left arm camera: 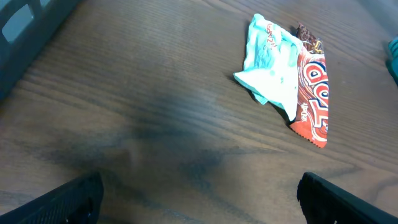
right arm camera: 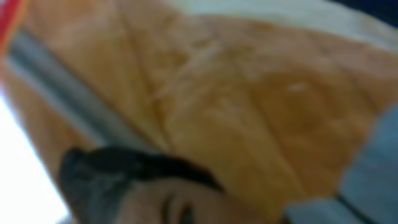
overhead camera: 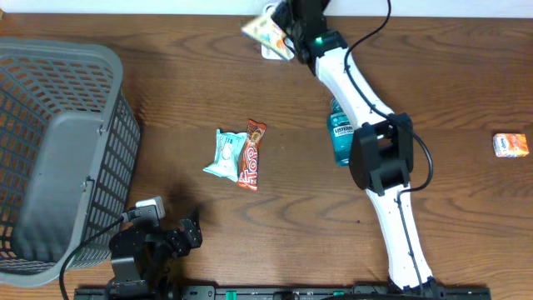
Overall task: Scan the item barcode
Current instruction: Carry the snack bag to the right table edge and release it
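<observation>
Dark wooden table (overhead camera: 191, 83) carries a grey basket (overhead camera: 58, 150) at 9 o'clock. At 7 o'clock the left fingers (left arm camera: 62, 202) stand wide and empty, well apart from the job. Two snack wrappers (overhead camera: 250, 158) lie near centre. At 12 o'clock the right fingers (right arm camera: 106, 180) pinch an orange-and-white packet (overhead camera: 268, 32), its long axis running roughly 10 to 4, just above a small white device (overhead camera: 268, 53), probably the scanner. Any turning of the packet falls to this arm.

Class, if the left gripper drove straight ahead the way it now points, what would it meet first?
Probably the bare brown wooden table, since the left gripper tilts downward. The pale turquoise crumpled wrapper and red snack-bar packet lie right of that line; depth is unclear.
</observation>
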Motion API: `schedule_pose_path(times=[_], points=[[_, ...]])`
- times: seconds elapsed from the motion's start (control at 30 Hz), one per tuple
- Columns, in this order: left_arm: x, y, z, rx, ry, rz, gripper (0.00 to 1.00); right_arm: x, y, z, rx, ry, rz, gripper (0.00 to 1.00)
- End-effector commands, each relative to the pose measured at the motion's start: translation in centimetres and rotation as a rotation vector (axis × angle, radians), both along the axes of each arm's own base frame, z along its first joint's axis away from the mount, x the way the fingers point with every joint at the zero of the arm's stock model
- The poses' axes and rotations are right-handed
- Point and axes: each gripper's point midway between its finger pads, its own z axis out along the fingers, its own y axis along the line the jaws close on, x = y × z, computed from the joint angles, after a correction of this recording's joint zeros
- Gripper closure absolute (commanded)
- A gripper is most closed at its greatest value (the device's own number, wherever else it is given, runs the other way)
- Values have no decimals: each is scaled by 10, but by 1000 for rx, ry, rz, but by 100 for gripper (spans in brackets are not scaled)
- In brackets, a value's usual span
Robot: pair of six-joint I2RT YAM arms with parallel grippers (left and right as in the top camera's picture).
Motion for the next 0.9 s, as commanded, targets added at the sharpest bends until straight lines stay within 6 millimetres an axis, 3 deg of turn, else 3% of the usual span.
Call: schedule_pose_path(times=[0.0, 0.23, 0.33, 0.47, 0.63, 0.87], points=[[-11, 0, -14, -8, 73, 5, 2, -17, -55, 99, -28, -39, -66, 99], [-11, 0, -14, -8, 72, 5, 2, -81, -177, 120, -186, 197, -221, 99], [-11, 0, -14, -8, 73, 5, 2, -109, -237, 111, -289, 318, -327, 99], [-11, 0, -14, -8, 73, 5, 2, -130, -319, 94, -512, 437, -405, 99], [-11, 0, -14, -8, 73, 5, 2, -154, -414, 53, -750, 626, -525, 99], [-11, 0, -14, -8, 73, 5, 2, -170, -485, -49, -658, 812, -579, 99]])
